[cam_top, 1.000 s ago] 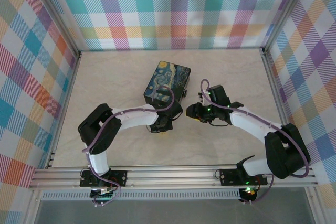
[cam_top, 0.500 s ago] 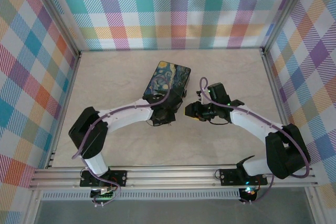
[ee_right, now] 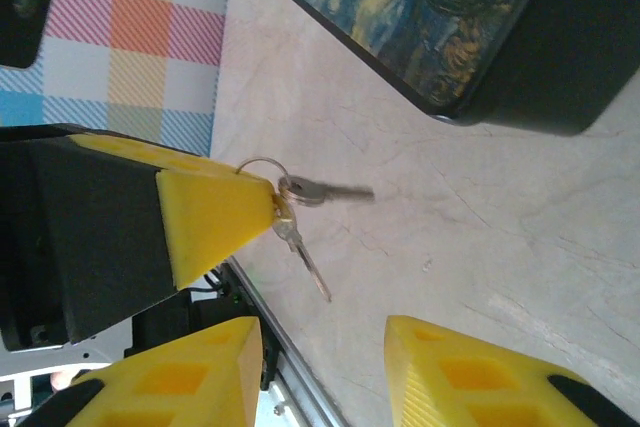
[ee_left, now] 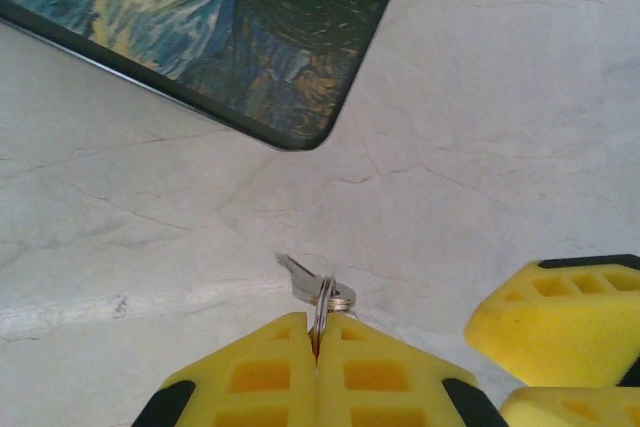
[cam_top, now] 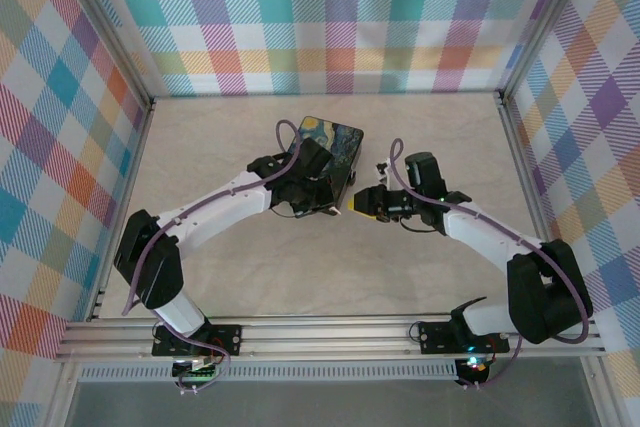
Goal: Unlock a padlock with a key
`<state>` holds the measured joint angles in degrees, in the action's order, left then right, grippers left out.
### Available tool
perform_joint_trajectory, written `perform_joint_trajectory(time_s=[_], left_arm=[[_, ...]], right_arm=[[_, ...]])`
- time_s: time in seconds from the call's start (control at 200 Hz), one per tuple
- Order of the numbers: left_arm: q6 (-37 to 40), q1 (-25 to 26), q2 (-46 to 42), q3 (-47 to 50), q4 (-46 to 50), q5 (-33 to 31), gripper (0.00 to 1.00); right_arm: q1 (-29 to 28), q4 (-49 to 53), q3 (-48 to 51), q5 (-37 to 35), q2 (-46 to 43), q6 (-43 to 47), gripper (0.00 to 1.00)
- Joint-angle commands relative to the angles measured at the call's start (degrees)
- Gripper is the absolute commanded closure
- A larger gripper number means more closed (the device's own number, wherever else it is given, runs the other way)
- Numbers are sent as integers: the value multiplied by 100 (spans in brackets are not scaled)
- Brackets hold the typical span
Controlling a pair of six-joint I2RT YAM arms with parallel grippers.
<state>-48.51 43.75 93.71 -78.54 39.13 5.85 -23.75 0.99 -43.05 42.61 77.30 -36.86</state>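
Observation:
My left gripper (ee_left: 318, 332) is shut on a thin metal ring that carries the key (ee_left: 312, 281), a small silvery one sticking out past the yellow fingertips above the table. In the right wrist view that ring holds two keys: one (ee_right: 328, 190) points sideways and the other (ee_right: 306, 251) dangles down from the left gripper's yellow finger (ee_right: 212, 213). My right gripper (ee_right: 322, 325) is open just below the dangling key, with nothing between its fingers. From above, the left gripper (cam_top: 332, 200) and right gripper (cam_top: 362, 204) meet tip to tip. The padlock is a small dark piece on the box's right side.
The Starry-Night box (cam_top: 322, 153) with black sides lies on the table just behind both grippers, its corner (ee_left: 300, 127) close ahead of the left fingers. Plaid walls enclose the marble-look table (cam_top: 220, 277), and an aluminium rail (cam_top: 330, 332) runs along the near edge.
The left arm has stretched out away from its base, carrying the keys up beside the box's near corner. The right gripper has edged left toward it and narrowed slightly.

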Motion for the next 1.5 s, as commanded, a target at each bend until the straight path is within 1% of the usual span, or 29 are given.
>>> perform_joint_trajectory(time_s=[0.0,0.38,0.61,0.715,0.775,0.855,1.0,1.055,1.155,1.26,1.4,1.495], left_arm=[[66,-116,-243,-136,-140,449,100],[-134,-244,-370,-16,-374,609,100],[-88,-253,-326,-25,-423,708,100],[278,-259,-211,-146,-343,1004,100],[587,-253,-143,-240,-128,981,100],[984,-299,-151,-250,105,872,100],[1461,-462,-114,-133,15,1312,100],[1679,-473,-68,-157,-52,1531,100],[2044,-480,117,-293,-64,1892,100],[2361,-481,336,-428,-23,2205,100],[2514,-481,510,-558,42,2383,100],[2553,-481,552,-585,42,2455,100]], right_arm=[[1,-393,-22,442,-80,-42,64],[-55,-319,-121,513,69,-14,63],[-116,-402,-185,454,163,-78,63],[-109,-313,-221,404,148,7,62],[-95,-211,-262,396,116,75,59],[-45,174,-380,381,39,323,54],[131,745,-511,476,-77,693,50],[160,884,-583,607,-26,811,51],[160,860,-658,821,95,910,57],[160,863,-764,973,204,1039,60],[158,1135,-1003,1064,349,1383,62],[160,1482,-1163,914,439,1704,63]])
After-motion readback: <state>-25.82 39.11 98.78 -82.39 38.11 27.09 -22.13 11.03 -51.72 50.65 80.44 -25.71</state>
